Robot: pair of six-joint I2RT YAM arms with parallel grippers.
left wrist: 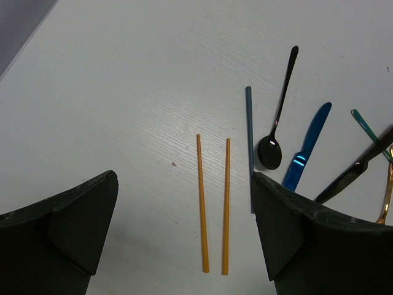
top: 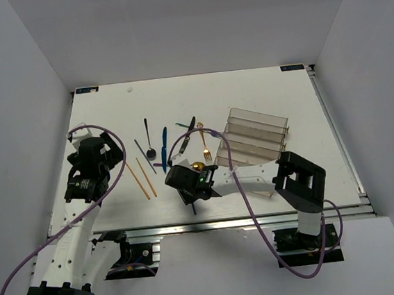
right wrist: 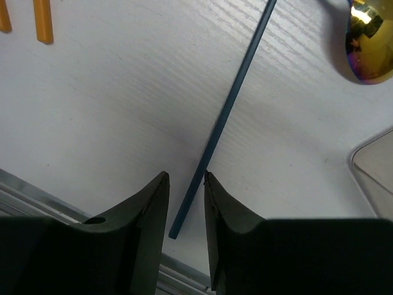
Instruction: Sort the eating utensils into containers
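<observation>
Right wrist: right gripper (right wrist: 185, 176) barely apart astride grey chopstick (right wrist: 234, 92).
Pinched near its end, it could pivot free.

Left arm (top: 71, 233), right arm (top: 299, 183): white links, black joint housings, black bases. Purple cables (top: 236, 178) loop back from wrists. Left gripper (left wrist: 184, 178), right gripper (right wrist: 186, 175): matte black wedge fingers. Green light (top: 200, 177) just behind right gripper.
</observation>
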